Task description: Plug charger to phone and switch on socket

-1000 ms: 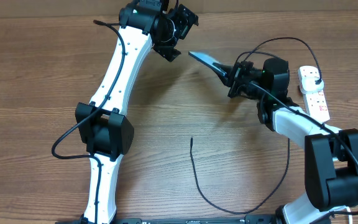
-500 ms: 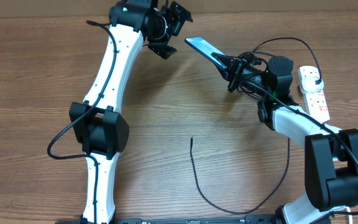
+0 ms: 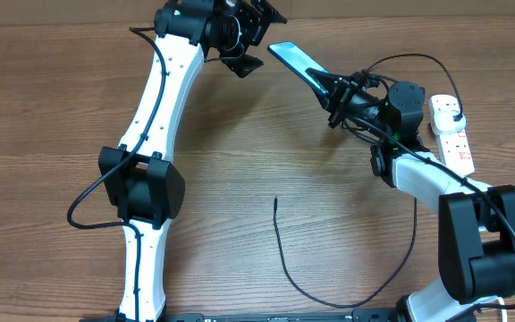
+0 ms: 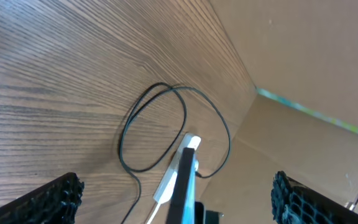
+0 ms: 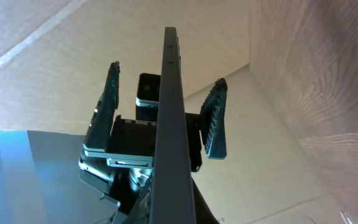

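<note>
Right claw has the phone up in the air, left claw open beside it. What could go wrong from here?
1. The right claw pinches the phone at one end only, so it could pivot or slip out.
2. The open left claw is close to the phone's free end; a misjudged approach could knock it loose.
3. The charger tip lies on the table, apart from both claws, so plugging likely needs another pickup.

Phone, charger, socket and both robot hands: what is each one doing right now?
phone: held up, tilted, in the right gripper.
right gripper: shut on the phone.
left gripper: open wide, empty, facing the phone.
charger: lying loose on the table, tip not plugged into the phone.
socket: flat on the table, black plug in it; switches too small to read.
</note>
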